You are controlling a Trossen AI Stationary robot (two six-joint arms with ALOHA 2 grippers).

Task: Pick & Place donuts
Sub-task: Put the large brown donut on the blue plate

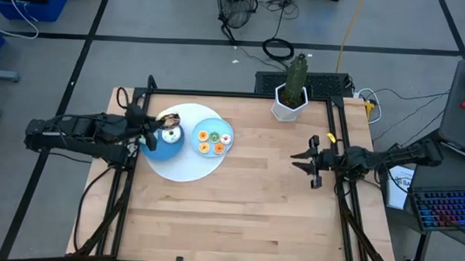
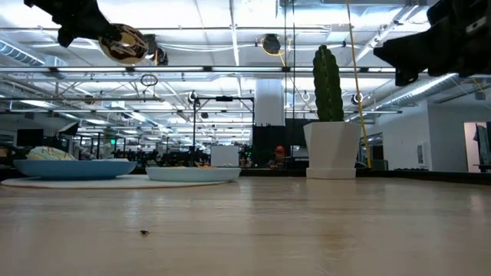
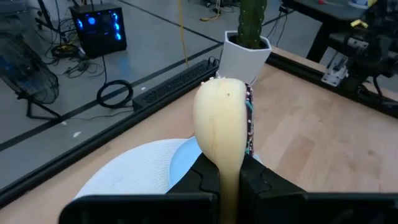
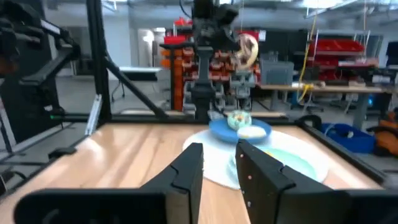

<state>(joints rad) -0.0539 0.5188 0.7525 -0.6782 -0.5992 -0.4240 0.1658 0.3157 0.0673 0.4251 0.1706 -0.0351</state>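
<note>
Between the two dark fingers of my left pincer (image 3: 225,177) sits a small toy ring donut (image 3: 222,127), pinched on edge so its pale cream underside faces my wrist camera and only a sliver of sprinkled icing shows along one side. I hold it raised off the table; from table height the donut hangs high over the dishes. Directly under my left pincer is the dark blue round bowl (image 1: 164,144), which holds a pale donut and a greenish one (image 4: 238,118). Just past the bowl, away from my left arm, lies the light blue round plate (image 1: 215,126) carrying several small donuts iced orange, green and white (image 1: 215,139). Bowl and plate both rest on a large white round mat (image 1: 186,166).

Across the light wooden table (image 1: 237,208), well apart from the dishes, my right pincer (image 1: 303,164) waits near the table's right edge, its fingers spread and holding nothing. Beyond it, at the far edge, a green cactus in a white faceted pot (image 1: 291,98) stands upright.

Around the table run black frame rails; the room behind is a wide workshop with ceiling lights, shelving, cables on the grey floor and a computer glowing blue (image 3: 99,25).
</note>
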